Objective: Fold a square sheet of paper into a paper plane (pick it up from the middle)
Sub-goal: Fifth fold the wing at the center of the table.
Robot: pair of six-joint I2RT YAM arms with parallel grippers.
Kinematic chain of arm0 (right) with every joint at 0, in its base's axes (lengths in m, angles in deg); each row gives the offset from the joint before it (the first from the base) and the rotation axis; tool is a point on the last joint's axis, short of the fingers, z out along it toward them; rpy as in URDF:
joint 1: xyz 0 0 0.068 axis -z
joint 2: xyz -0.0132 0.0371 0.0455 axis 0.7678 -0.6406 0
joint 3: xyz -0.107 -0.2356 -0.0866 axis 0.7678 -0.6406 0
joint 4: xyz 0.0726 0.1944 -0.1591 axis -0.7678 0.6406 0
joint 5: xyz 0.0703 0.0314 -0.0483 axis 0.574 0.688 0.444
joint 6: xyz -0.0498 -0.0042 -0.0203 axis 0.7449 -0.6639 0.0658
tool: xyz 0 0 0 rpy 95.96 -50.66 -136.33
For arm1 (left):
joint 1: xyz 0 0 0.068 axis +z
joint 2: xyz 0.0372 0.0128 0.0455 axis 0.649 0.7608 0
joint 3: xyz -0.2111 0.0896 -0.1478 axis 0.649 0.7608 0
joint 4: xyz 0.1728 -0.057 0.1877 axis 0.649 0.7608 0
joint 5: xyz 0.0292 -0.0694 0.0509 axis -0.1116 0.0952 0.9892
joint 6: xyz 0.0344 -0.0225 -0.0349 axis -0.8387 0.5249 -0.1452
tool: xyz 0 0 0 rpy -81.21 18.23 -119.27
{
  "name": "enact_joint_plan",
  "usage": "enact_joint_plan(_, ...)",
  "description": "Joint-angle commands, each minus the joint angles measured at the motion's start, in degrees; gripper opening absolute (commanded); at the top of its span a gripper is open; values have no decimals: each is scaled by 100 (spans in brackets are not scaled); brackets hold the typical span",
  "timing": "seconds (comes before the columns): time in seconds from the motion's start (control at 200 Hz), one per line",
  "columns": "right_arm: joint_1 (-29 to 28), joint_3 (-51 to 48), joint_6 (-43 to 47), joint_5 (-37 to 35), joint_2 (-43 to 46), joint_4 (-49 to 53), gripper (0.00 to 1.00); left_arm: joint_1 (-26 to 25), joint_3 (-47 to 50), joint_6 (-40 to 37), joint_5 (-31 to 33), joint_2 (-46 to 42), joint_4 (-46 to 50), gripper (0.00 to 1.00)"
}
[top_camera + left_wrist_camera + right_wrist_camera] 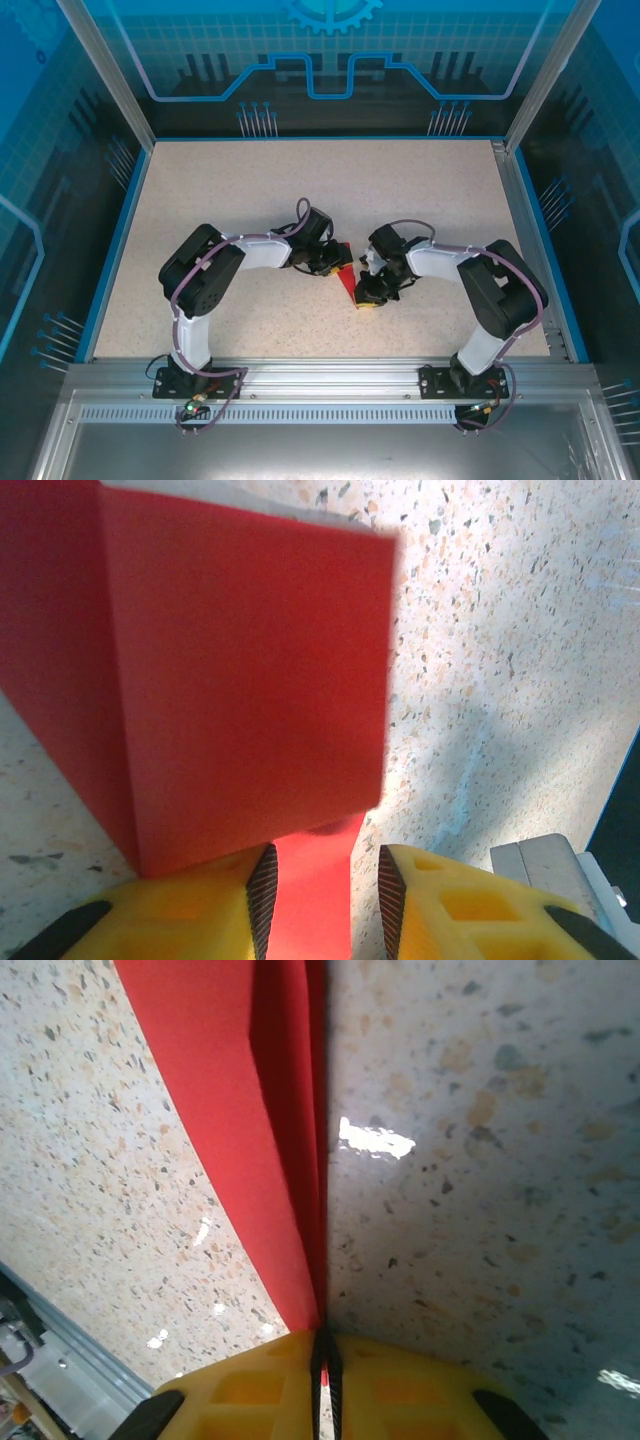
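The square sheet of paper point(346, 278) is bright red and folded into a narrow pointed wedge at the middle of the table, between both grippers. In the left wrist view its broad folded flap point(240, 660) stands close above the speckled table. A strip of it runs down between the yellow fingers of my left gripper point(322, 865), whose jaws stand apart with a clear gap on the right side. My right gripper point(325, 1345) is shut on the creased edge of the paper point(240, 1110), which fans up and to the left from the jaws. From above, the left gripper point(330, 265) and right gripper point(368, 293) nearly meet.
The speckled table point(250, 200) is bordered by blue walls point(110, 240) on the sides and back. An aluminium rail point(320, 375) carrying both arm bases runs along the near edge. That rail point(60, 1370) also lies near the right wrist, at lower left.
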Motion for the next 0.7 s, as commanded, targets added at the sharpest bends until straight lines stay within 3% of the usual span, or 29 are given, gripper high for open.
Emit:
enact_joint_plan(0.0, -186, -29, -18, -541, -153, 516, 13, -22, 12, -109, 234, 3, 582, 37)
enact_joint_plan(0.285, -212, -77, -162, -609, 605, 336, 18, -13, 39, -117, 244, -6, 582, 37)
enact_joint_plan(0.455, 103, -488, -502, -181, 1331, -540, 18, -22, 30, -138, 247, -1, 619, 37)
enact_joint_plan(0.555, 151, -543, -645, 488, 1237, -1221, 17, -16, 35, -130, 226, 45, 609, 36)
enact_joint_plan(0.695, 14, -442, -959, 767, 834, -1825, 14, -18, 48, -107, 218, 49, 567, 36)
